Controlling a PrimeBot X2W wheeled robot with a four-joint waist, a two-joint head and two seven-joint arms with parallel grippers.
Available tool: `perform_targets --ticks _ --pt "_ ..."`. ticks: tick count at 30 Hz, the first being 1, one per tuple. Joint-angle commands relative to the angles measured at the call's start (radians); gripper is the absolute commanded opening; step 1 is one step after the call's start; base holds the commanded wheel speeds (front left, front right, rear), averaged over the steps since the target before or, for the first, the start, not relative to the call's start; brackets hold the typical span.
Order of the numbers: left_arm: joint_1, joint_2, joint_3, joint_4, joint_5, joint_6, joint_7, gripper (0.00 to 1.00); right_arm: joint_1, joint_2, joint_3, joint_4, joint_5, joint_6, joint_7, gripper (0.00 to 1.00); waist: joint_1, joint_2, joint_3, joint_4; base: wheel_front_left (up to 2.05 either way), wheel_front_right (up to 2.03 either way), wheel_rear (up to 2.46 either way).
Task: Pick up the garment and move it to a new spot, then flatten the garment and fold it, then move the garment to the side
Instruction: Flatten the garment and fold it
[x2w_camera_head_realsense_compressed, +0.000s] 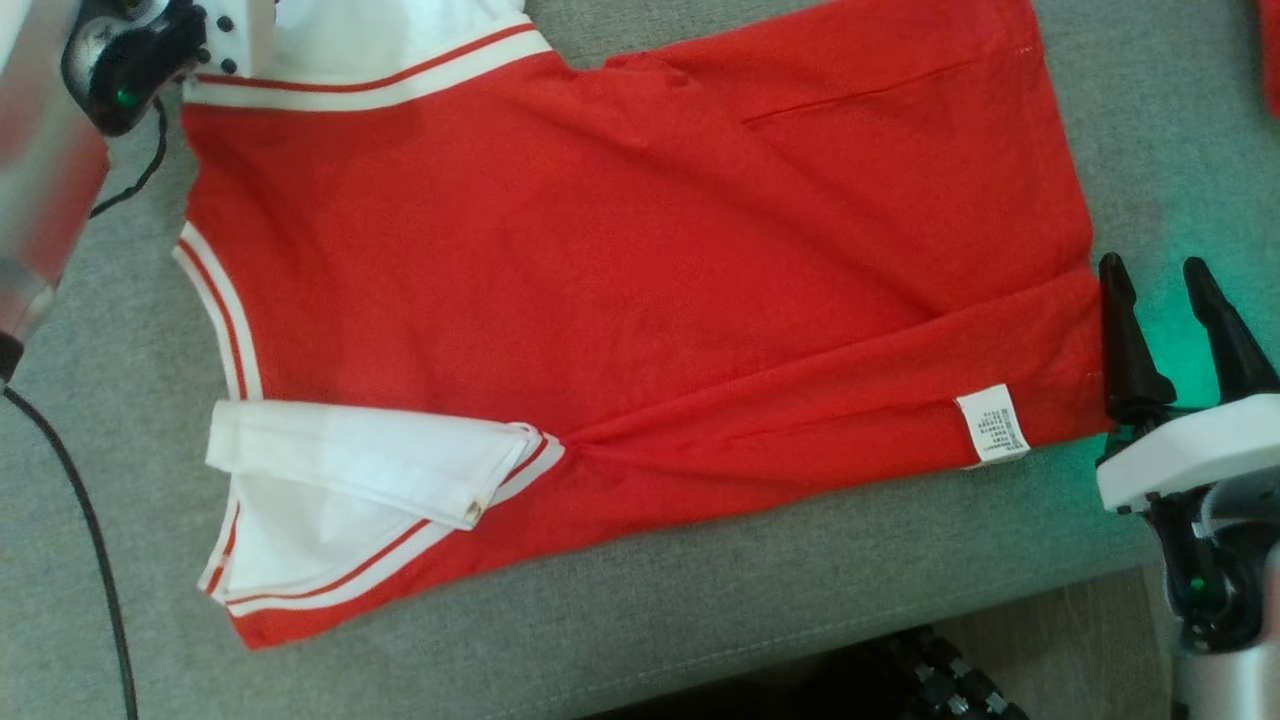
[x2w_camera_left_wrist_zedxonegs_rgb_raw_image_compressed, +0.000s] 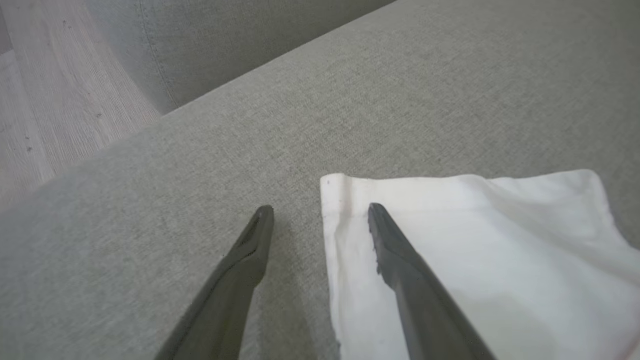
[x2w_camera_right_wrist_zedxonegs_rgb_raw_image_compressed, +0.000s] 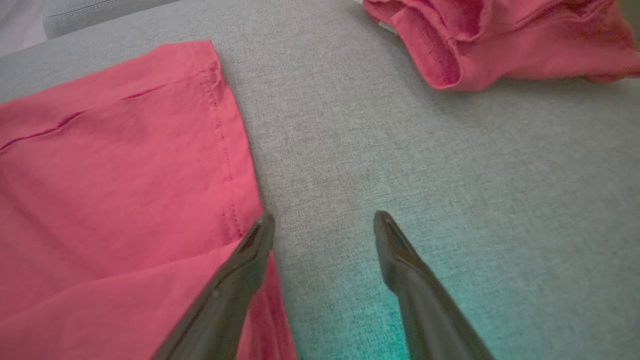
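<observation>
Red garment (x2w_camera_head_realsense_compressed: 640, 280) spread flat-ish across grey woven sofa seat (x2w_camera_head_realsense_compressed: 700, 600), hem (x2w_camera_right_wrist_zedxonegs_rgb_raw_image_compressed: 225, 125) at 3 o'clock. Thin soft knit, light, floppy, creases easy. Right gripper (x2w_camera_head_realsense_compressed: 1152, 265) wide, empty, beside hem corner; left gripper (x2w_camera_left_wrist_zedxonegs_rgb_raw_image_compressed: 320, 210) wide, straddling white sleeve (x2w_camera_left_wrist_zedxonegs_rgb_raw_image_compressed: 450, 225) edge at 11. I'd pinch stitched hem and sleeve edge, sturdier there.

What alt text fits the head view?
A red garment with white sleeves and striped trim lies spread on a grey cushion. The right gripper, jaws open, sits at the garment's hem on the right, near a white care label.
</observation>
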Motion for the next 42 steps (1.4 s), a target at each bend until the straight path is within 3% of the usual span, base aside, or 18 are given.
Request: perform_targets --ticks 1,2,3,5,6,8,9,16,22,27,34,42 --pt "-0.062 0.031 0.021 -0.01 -0.007 0.001 -0.008 0.98 0.011 -0.006 0.018 -0.031 0.005 0.007 -0.009 1.0 0.0001 0.0 0.004 -0.003 0.0 0.0 0.0" --pt "-0.066 0.03 0.016 -0.006 -0.011 0.001 -0.01 0.98 0.009 -0.006 0.018 -0.03 0.005 0.007 -0.01 1.0 0.0001 0.0 0.007 -0.005 0.0 0.0 0.0" --pt "-0.07 0.028 0.01 -0.003 -0.018 0.001 -0.011 0.91 0.008 -0.006 0.019 -0.029 0.005 0.007 -0.011 1.0 0.0001 0.0 0.01 -0.007 0.0 0.0 0.0" --pt "-0.078 0.028 -0.002 0.003 -0.027 0.001 -0.011 0.89 0.003 -0.006 0.021 -0.026 0.005 0.007 -0.013 1.0 0.0001 0.0 0.015 -0.011 0.0 0.0 0.0" --pt "-0.081 0.028 -0.01 0.005 -0.032 0.001 -0.009 0.71 0.0 -0.006 0.022 -0.025 0.006 0.007 -0.014 1.0 0.0001 0.0 0.017 -0.013 0.0 0.0 0.0" --pt "-0.085 0.029 -0.026 0.003 -0.045 0.001 -0.006 0.14 -0.006 -0.006 0.022 -0.022 0.007 0.007 -0.016 1.0 0.0001 0.0 0.019 -0.017 0.0 0.0 0.0" --pt "-0.085 0.031 -0.034 -0.001 -0.055 0.001 -0.001 0.0 -0.008 -0.006 0.022 -0.02 0.007 0.007 -0.017 1.0 0.0001 0.0 0.019 -0.019 0.0 0.0 0.0" --pt "-0.089 0.059 -0.091 -0.046 -0.083 0.001 -0.051 0.0 -0.044 -0.006 0.033 -0.028 0.002 0.007 -0.03 1.0 0.0001 0.0 -0.012 -0.009 0.0 0.0 0.0" --pt "-0.09 0.08 -0.134 -0.114 -0.109 0.001 -0.155 0.0 -0.204 -0.032 0.094 -0.003 -0.024 0.007 0.039 1.0 0.0001 0.0 -0.074 0.036 0.0 0.0 0.0" --pt "-0.095 0.094 -0.166 -0.176 -0.134 0.001 -0.186 0.0 -0.406 -0.074 0.113 0.181 -0.054 0.007 0.169 1.0 0.0001 0.0 -0.115 0.087 0.0 0.0 0.0" --pt "-0.111 0.114 -0.183 -0.262 -0.183 0.001 -0.194 0.0 -0.663 -0.13 0.17 0.531 -0.132 0.007 0.268 1.0 0.0001 0.0 -0.117 0.15 0.0 0.0 0.0" --pt "-0.106 0.129 -0.195 -0.269 -0.195 0.001 -0.205 0.0 -0.748 -0.155 0.191 0.706 -0.144 0.007 0.299 1.0 0.0001 0.0 -0.123 0.171 0.0 0.0 0.0"
